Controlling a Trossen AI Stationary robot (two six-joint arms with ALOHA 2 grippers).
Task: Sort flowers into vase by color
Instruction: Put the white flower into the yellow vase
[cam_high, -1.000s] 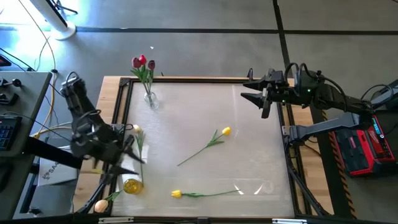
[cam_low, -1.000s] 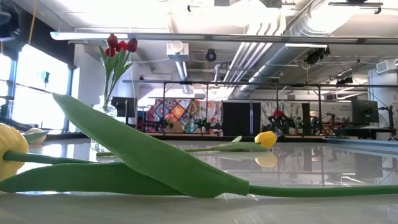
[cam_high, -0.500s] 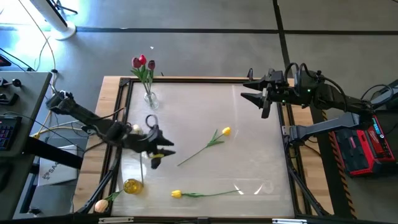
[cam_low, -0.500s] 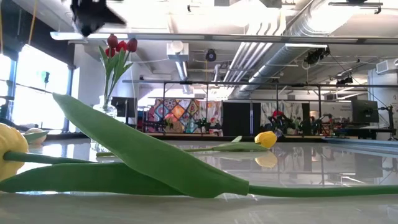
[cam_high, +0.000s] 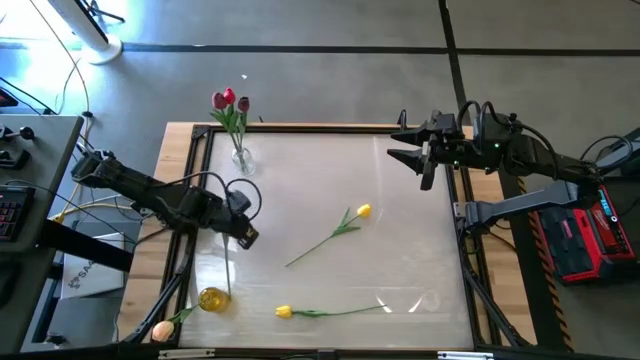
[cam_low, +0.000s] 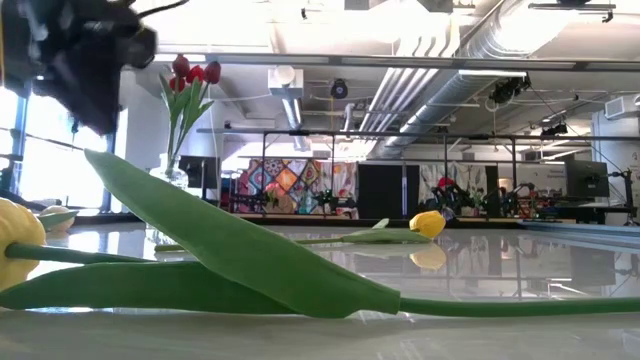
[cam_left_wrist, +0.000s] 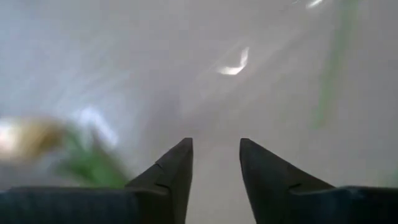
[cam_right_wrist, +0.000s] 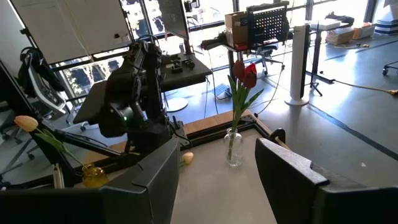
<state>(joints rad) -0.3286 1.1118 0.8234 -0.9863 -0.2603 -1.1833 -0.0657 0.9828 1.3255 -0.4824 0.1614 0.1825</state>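
While apart, left jaws near peach tulip (cam_high: 362, 211).

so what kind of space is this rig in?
Likely an open lab or workshop: exposed ceiling ducts, a whiteboard and office chairs beyond the table, and a second robot rig across the concrete floor.

Left gripper (cam_high: 246, 234) swung over table — fingers narrowed.
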